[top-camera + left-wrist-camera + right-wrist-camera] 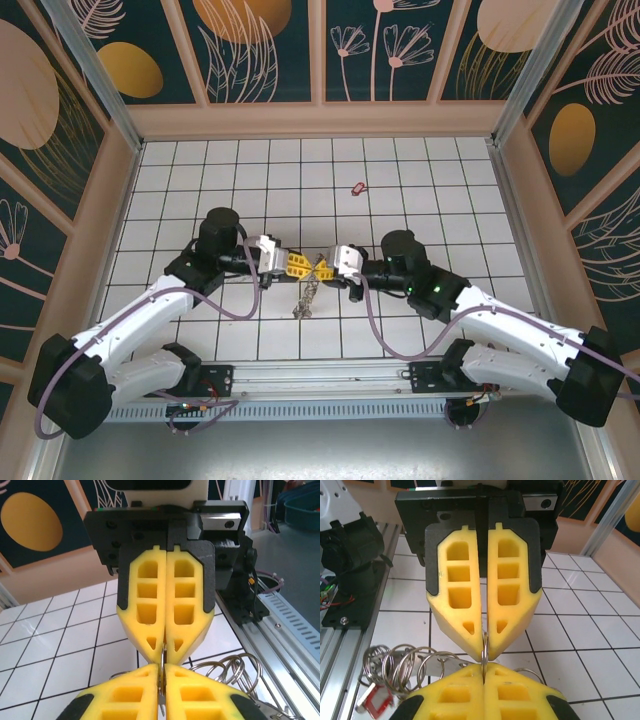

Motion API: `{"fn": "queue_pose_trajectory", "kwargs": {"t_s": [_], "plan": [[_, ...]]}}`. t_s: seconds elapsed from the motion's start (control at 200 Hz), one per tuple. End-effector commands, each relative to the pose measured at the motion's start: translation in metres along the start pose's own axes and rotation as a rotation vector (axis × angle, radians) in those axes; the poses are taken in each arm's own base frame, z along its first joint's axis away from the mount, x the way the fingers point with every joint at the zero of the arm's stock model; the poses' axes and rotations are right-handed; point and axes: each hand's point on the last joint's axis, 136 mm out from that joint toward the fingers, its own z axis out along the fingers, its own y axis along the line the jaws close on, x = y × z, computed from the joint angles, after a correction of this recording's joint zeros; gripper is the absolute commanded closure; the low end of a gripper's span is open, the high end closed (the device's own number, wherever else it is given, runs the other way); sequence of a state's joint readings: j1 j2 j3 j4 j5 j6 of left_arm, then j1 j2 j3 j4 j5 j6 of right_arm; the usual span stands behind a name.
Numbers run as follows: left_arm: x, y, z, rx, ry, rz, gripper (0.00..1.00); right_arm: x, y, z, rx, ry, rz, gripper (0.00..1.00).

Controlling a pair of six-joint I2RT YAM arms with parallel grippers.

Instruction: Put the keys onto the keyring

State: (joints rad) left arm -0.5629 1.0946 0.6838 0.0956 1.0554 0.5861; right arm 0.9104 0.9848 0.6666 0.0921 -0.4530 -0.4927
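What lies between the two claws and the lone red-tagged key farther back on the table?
Nothing: in the top view, bare white tiles separate the left claw and right claw from the red-tagged key.

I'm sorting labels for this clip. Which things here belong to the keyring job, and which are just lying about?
Job:
- keyring, pinched by the left gripper and the right gripper
- loose red-tagged key on the tiles

Not job:
- aluminium rail
- patterned walls

We see yellow fingers [462,605] on the left gripper [300,266] and right gripper [323,268], black gridlines on the white table [450,180], a silvery keyring [306,296], a red-edged tag [376,700].
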Motion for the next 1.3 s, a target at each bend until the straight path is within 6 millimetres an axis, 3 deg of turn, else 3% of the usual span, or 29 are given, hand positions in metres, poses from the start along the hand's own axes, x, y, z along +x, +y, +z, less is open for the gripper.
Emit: {"fn": "queue_pose_trajectory", "kwargs": {"t_s": [0.0,0.145,0.26,0.28,0.375,0.46,0.521,0.596,0.671,0.786,1.011,1.071,1.131,1.296], "plan": [[0.01,-0.002,0.0,0.001,0.038,0.022,0.86,-0.026,-0.006,-0.004,0.007,-0.058,-0.041,1.0],[0.014,0.0,-0.001,-0.018,0.065,0.021,0.84,-0.028,-0.006,-0.004,0.004,-0.059,-0.045,1.0],[0.013,0.001,0.0,-0.021,0.06,0.01,0.96,-0.029,-0.006,-0.004,-0.001,-0.056,-0.049,1.0],[0.011,0.002,0.0,-0.024,0.056,0.009,1.0,-0.028,-0.005,-0.004,-0.004,-0.054,-0.048,1.0],[0.0,0.014,-0.001,-0.082,0.014,-0.027,1.0,-0.028,-0.004,0.001,-0.018,-0.051,-0.049,1.0],[-0.012,0.009,-0.002,-0.063,-0.053,-0.008,1.0,-0.029,-0.005,0.005,-0.023,-0.05,-0.049,1.0],[-0.014,0.005,-0.002,-0.044,-0.071,-0.002,0.77,-0.03,-0.006,0.006,-0.018,-0.055,-0.053,1.0],[-0.01,0.002,-0.001,-0.029,-0.061,-0.011,0.74,-0.032,-0.007,0.006,-0.013,-0.065,-0.061,1.0],[-0.006,0.001,0.0,-0.017,-0.049,-0.024,0.81,-0.033,-0.008,0.007,-0.014,-0.065,-0.066,1.0],[-0.003,-0.001,0.0,-0.011,-0.036,-0.02,1.0,-0.034,-0.008,0.007,-0.017,-0.064,-0.066,1.0],[-0.003,0.002,-0.002,-0.033,-0.013,-0.018,1.0,-0.03,-0.011,0.007,0.004,-0.051,-0.047,1.0],[-0.009,0.004,-0.004,-0.056,-0.039,-0.006,1.0,-0.026,-0.013,0.005,0.016,-0.038,-0.04,0.82],[-0.017,0.008,-0.006,-0.093,-0.07,0.003,1.0,-0.023,-0.014,0.001,0.031,-0.037,-0.044,0.72],[-0.02,0.015,-0.011,-0.166,-0.081,0.014,1.0,-0.017,-0.027,-0.02,0.131,-0.028,-0.054,0.58]]}}
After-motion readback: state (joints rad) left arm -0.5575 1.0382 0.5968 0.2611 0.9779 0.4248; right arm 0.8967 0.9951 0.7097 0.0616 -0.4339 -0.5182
